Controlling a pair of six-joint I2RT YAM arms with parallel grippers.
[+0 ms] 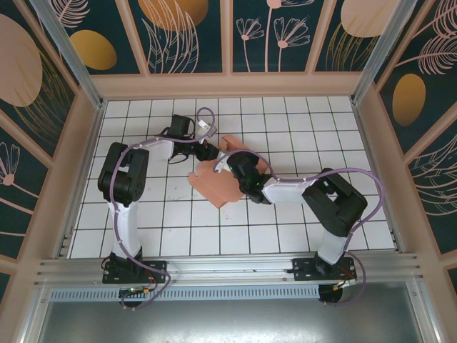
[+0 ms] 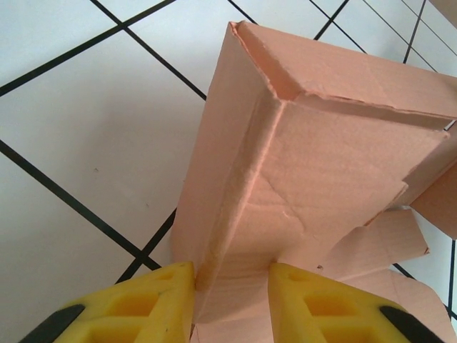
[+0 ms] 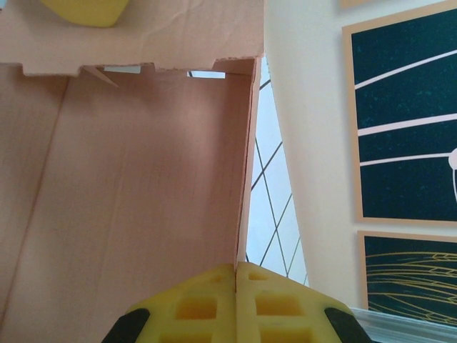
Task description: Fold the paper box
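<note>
The paper box (image 1: 218,187) is salmon-pink card, partly folded, lying mid-table on the white tiles. My left gripper (image 1: 209,151) reaches it from the far-left side. In the left wrist view its yellow fingers (image 2: 168,296) press on either side of a raised folded wall of the paper box (image 2: 314,164), and card fills the gap of the left gripper (image 2: 232,286). My right gripper (image 1: 240,170) comes in from the right. Its jaws (image 3: 235,275) are shut on the thin edge of an upright panel of the paper box (image 3: 136,179).
The tiled floor (image 1: 300,136) is ringed by low beige walls (image 1: 228,84) with dark patterned panels above. An aluminium rail (image 1: 228,268) carrying both arm bases runs along the near edge. Bare tiles lie to the right and in front of the box.
</note>
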